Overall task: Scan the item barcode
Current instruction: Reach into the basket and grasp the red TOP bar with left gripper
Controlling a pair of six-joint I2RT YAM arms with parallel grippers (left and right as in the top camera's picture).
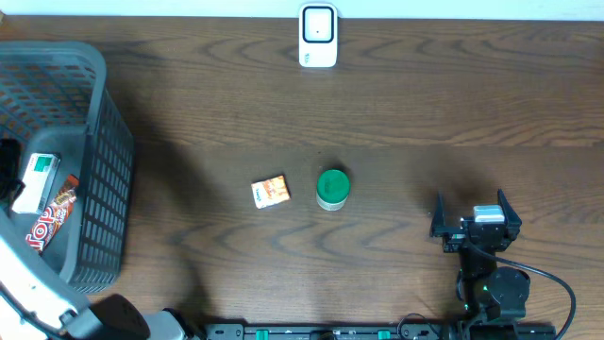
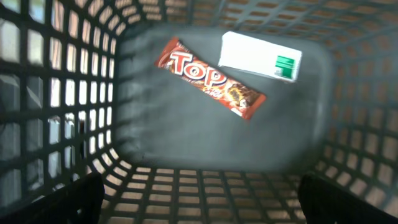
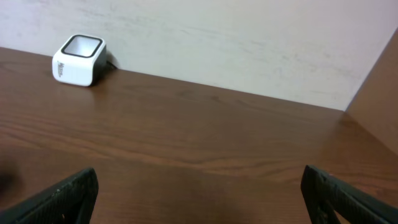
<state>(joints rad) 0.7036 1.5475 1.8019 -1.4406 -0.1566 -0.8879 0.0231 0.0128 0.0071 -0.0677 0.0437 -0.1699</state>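
Dark-brown wood-grain bench (image 1: 189, 104) meeting a pale scuffed wall (image 3: 217, 37); left jaws and right jaws spread wide.

text: "TOP" — on red snack bar wrapper (image 2: 211, 78) | white box (image 2: 261, 56) label — unreadable

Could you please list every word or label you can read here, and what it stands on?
"TOP": on the red bar, in the basket.
White box: green label too blurred to read.
Scanner: side marking too small.
Orange packet: print too small.
Green jar: no text visible.
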